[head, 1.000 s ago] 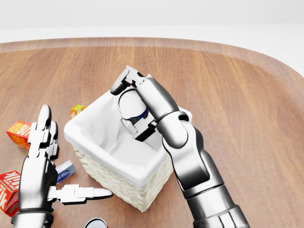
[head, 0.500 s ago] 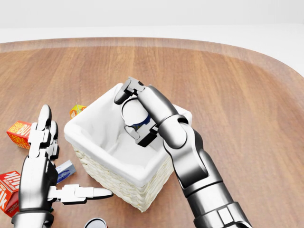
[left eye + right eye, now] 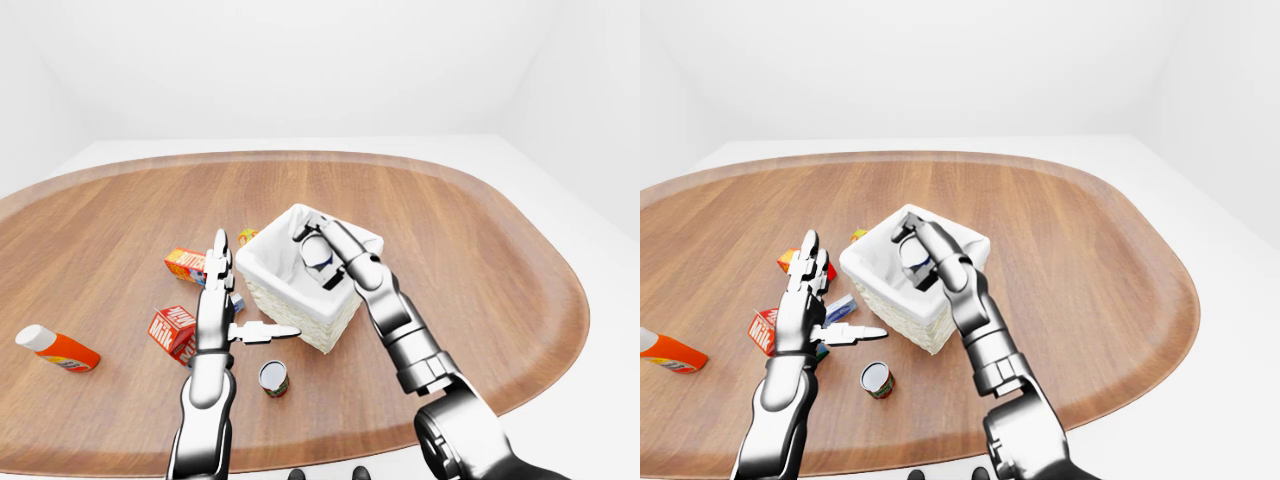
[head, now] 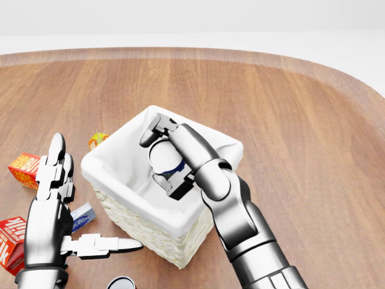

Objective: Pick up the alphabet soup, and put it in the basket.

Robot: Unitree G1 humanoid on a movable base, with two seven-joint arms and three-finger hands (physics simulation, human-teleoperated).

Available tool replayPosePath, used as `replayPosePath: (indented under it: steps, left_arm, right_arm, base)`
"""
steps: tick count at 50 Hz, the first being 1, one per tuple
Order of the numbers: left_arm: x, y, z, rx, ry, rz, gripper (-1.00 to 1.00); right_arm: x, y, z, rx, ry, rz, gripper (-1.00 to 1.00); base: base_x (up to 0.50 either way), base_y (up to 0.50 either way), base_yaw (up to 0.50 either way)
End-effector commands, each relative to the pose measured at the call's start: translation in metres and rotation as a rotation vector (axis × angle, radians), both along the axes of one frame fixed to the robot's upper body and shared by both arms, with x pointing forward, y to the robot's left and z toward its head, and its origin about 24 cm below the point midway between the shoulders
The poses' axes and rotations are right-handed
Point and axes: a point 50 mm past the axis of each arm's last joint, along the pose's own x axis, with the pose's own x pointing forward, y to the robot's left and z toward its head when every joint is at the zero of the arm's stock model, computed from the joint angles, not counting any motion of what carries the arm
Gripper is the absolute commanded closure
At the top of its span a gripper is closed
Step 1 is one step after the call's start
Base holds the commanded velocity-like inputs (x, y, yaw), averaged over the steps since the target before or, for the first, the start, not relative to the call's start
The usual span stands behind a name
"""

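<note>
Hovering nearest over the tabletop (image 4: 313, 120), the left hand (image 4: 51, 205) is spread wide, grasping nothing. Beyond it, the right hand (image 4: 165, 159) is clenched around the alphabet soup (image 4: 163, 158) inside the white-lined basket (image 4: 156, 232).

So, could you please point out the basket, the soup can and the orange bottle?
basket (image 4: 111, 208): head view, woven wall.
soup can (image 4: 163, 156): head view, pale end.
orange bottle (image 3: 62, 349): left-eye view, its orange body.
</note>
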Motion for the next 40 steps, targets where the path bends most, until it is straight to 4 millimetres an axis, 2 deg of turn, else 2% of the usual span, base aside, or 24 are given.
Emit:
replayPosePath:
  steps: [1, 6, 8, 9, 10, 11, 12, 40]
  left_arm:
    - [-0.0002, -0.0003, -0.0001, 0.001, 0.000, 0.000, -1.00]
    - [0.0003, -0.0001, -0.0007, 0.001, 0.001, 0.000, -1.00]
    - [-0.0002, -0.0002, -0.0005, 0.002, 0.001, 0.000, -1.00]
    - [0.0001, -0.0001, -0.0007, 0.001, 0.001, -0.001, -1.00]
    - [0.0001, -0.0001, -0.0007, 0.001, 0.001, -0.001, -1.00]
    - [0.0001, -0.0001, -0.0007, 0.001, 0.001, 0.000, -1.00]
    - [0.0000, -0.0001, -0.0005, 0.001, 0.001, 0.000, -1.00]
    - [-0.0003, -0.0007, -0.0005, 0.001, 0.002, -0.001, -1.00]
  right_arm:
    - [-0.0001, 0.0005, -0.0011, 0.038, 0.005, -0.019, 1.00]
    - [0.0016, -0.0003, -0.0004, 0.034, 0.004, -0.024, 1.00]
    - [0.0012, -0.0002, -0.0005, 0.033, 0.003, -0.023, 0.79]
    - [0.0013, -0.0004, -0.0006, 0.033, 0.003, -0.025, 0.56]
    - [0.0013, -0.0004, -0.0006, 0.033, 0.003, -0.025, 0.56]
    - [0.0025, -0.0018, -0.0031, 0.030, 0.012, -0.035, -0.54]
    - [0.0031, -0.0022, -0.0037, 0.030, 0.016, -0.038, -0.97]
    - [0.0024, -0.0004, -0.0033, 0.018, 0.016, -0.023, -1.00]
  base:
    - [0.00, 0.00, 0.00]
    - [0.00, 0.00, 0.00]
    - [0.00, 0.00, 0.00]
    - [0.00, 0.00, 0.00]
    - [0.00, 0.00, 0.00]
    - [0.00, 0.00, 0.00]
    - [0.00, 0.00, 0.00]
    - [0.00, 0.00, 0.00]
